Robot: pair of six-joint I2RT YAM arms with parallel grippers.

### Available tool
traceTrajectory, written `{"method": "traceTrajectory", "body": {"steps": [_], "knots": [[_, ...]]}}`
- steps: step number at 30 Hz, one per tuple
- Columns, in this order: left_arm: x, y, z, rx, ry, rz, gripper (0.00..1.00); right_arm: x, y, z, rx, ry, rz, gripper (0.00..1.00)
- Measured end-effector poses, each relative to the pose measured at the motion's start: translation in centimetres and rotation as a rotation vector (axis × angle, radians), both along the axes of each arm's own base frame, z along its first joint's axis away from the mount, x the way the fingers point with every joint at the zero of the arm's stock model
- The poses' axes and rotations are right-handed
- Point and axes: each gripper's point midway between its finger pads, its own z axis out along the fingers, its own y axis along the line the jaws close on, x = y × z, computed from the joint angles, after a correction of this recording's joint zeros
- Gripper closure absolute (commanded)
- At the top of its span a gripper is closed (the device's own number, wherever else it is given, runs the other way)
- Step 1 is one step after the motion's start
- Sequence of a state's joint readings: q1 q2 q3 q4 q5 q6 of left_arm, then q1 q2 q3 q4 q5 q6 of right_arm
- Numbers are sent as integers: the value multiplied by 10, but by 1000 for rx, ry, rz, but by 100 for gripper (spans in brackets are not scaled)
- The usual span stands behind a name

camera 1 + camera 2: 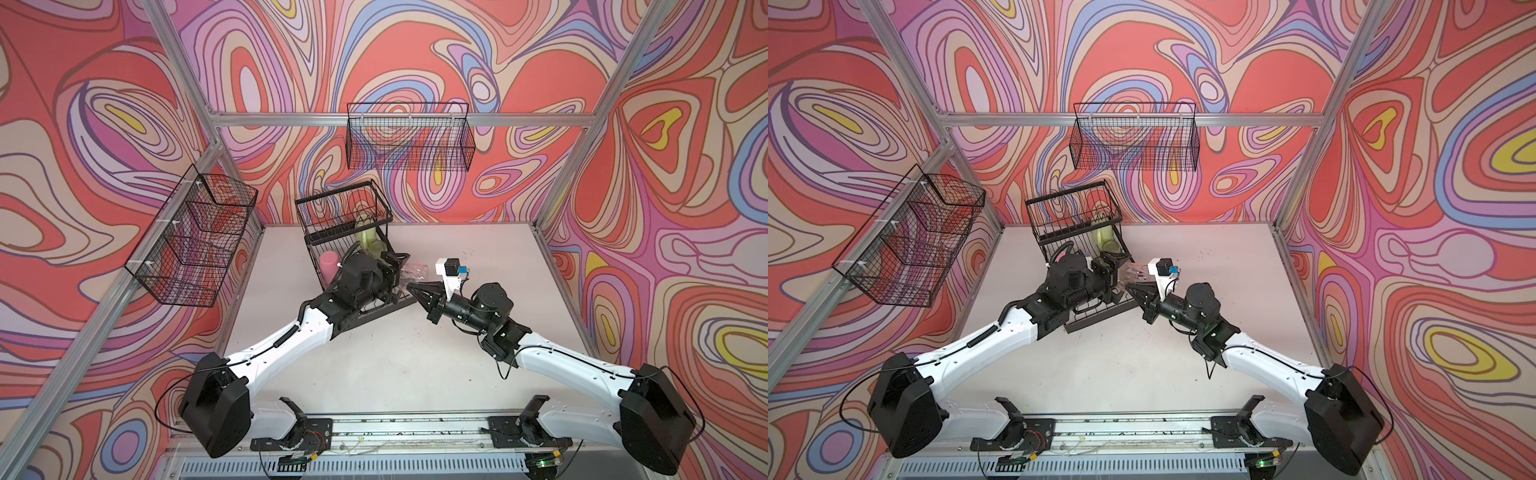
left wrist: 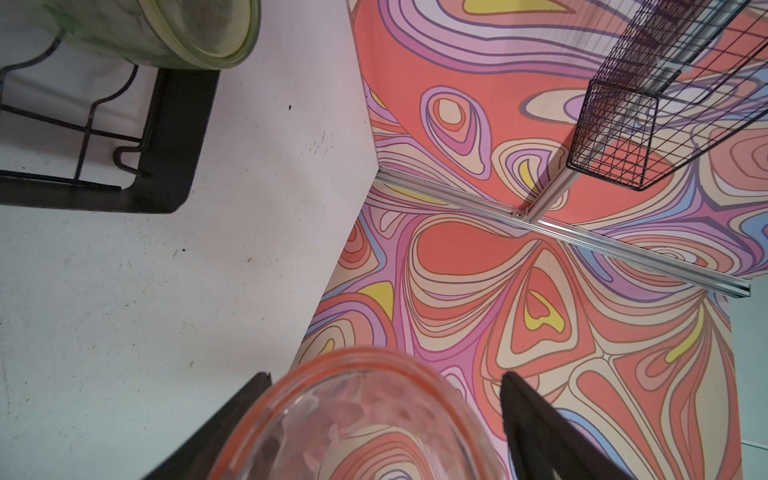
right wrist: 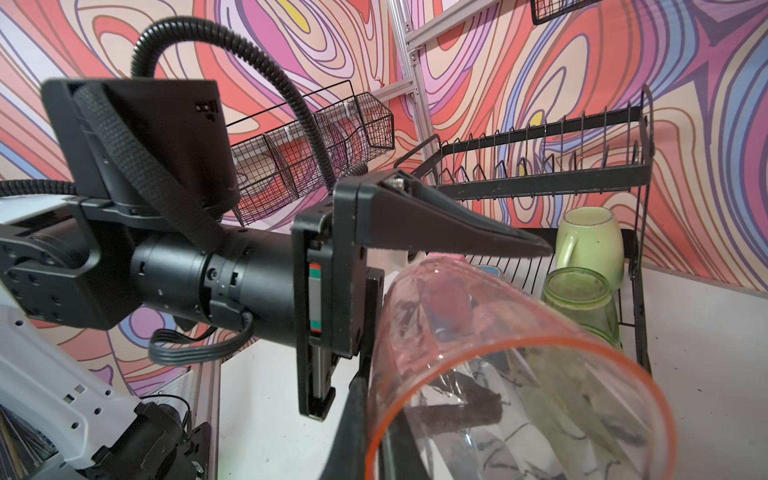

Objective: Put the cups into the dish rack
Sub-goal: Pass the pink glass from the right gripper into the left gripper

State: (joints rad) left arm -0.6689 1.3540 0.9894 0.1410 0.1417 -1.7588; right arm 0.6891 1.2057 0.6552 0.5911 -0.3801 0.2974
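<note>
Just off the right-hand edge of the dish rack (image 2: pixel 176 133), above the tabletop (image 1: pixel 374 374): left tool (image 2: pixel 384 376), spread wide, one finger on either side of the clear pink tumbler (image 3: pixel 478 324). Did not look clamped; showed a thin gap beside one finger in the left wrist view. Straddled the body of the cup, most likely in order to take it over. Cup held clear of the tabletop and lying sideways, base toward the left tool, mouth toward the right arm. Pinched at the rim by the right tool (image 1: pixel 412 286), closed tight on the thin wall, one finger outside and a dark shape showing through from within. Gripped there, presumably, to leave the whole barrel free for the other tool. Read as a handover: left arm nearer the rack and better angled to reach inside. Further out, low inside the rack: pale yellow-green mug (image 3: pixel 590 241) at the back, seemingly mouth down; green tumbler (image 3: pixel 577 295) just in front of it, base up, probably for draining; hint of a second green one below. At the rack's far side, well apart from the handover: opaque pink tumbler (image 1: pixel 328 266). Bare wire near the left tool, a likely spot for the incoming cup.
</note>
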Motion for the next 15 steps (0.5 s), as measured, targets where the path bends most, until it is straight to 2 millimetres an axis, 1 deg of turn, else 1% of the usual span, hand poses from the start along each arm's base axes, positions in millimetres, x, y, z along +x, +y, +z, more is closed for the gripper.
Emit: {"method": "traceTrajectory", "body": {"steps": [3, 7, 13, 14, 15], "knots": [[1, -1, -1, 1, 2, 0, 23, 0, 0, 1, 1, -2, 2, 100], [2, -1, -1, -1, -2, 2, 27, 0, 0, 2, 2, -3, 1, 100], [4, 1, 1, 10, -26, 14, 37, 1, 1, 3, -6, 6, 0, 100], [5, 2, 2, 17, -34, 15, 39, 1, 1, 2, -9, 9, 0, 99], [5, 3, 2, 24, -42, 18, 41, 1, 1, 2, -12, 14, 1, 95]]}}
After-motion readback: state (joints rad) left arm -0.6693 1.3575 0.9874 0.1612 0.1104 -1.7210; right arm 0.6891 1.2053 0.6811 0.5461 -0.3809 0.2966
